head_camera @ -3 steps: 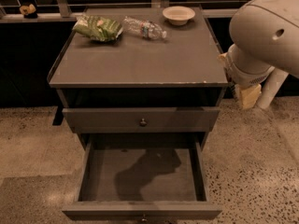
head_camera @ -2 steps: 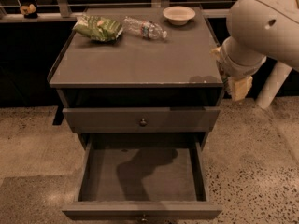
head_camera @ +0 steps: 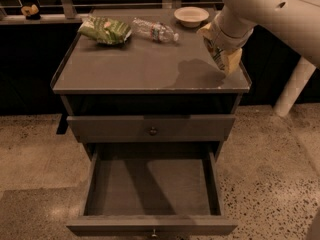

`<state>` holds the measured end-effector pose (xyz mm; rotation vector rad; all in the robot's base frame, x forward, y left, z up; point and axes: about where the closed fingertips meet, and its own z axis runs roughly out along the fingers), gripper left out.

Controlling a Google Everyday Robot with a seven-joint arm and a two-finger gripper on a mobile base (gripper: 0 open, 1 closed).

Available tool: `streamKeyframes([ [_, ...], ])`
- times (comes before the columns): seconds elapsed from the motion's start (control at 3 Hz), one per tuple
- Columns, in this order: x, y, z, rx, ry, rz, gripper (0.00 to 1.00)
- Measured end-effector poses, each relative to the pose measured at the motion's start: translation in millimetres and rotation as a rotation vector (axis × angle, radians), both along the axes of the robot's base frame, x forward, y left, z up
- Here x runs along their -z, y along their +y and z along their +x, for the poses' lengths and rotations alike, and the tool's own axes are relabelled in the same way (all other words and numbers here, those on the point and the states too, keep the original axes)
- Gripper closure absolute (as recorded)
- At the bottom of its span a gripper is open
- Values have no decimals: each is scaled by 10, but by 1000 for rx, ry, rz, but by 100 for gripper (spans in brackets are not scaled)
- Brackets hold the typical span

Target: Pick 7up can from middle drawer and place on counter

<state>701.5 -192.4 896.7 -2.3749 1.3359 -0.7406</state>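
The middle drawer (head_camera: 150, 189) is pulled open at the bottom of the cabinet, and its grey inside shows nothing in it. My gripper (head_camera: 225, 59) hangs from the pale arm at the upper right, just above the right part of the counter (head_camera: 130, 69). Its cream fingers (head_camera: 233, 59) are closed around the 7up can (head_camera: 216, 45). Only a strip of the can's silver and green shows between them. The can casts a shadow on the counter just to its left.
At the back of the counter lie a green snack bag (head_camera: 105, 29), a clear water bottle (head_camera: 155, 31) on its side and a pale bowl (head_camera: 191, 16). The upper drawer (head_camera: 150, 129) is shut. A white post (head_camera: 295, 84) stands right of the cabinet.
The arm has swung left and up from beside the cabinet's right side to above the right part of the counter, carrying the can with it.
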Motion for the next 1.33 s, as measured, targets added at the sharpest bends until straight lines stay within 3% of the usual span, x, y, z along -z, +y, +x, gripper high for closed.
streamKeyframes([
  [0.33, 7, 0, -3, 1, 1, 0, 100],
  [0.67, 2, 8, 119, -28, 47, -32, 100],
  [1.0, 413, 80, 335, -132, 219, -95, 100],
  [1.33, 496, 100, 367, -168, 266, -103, 100],
])
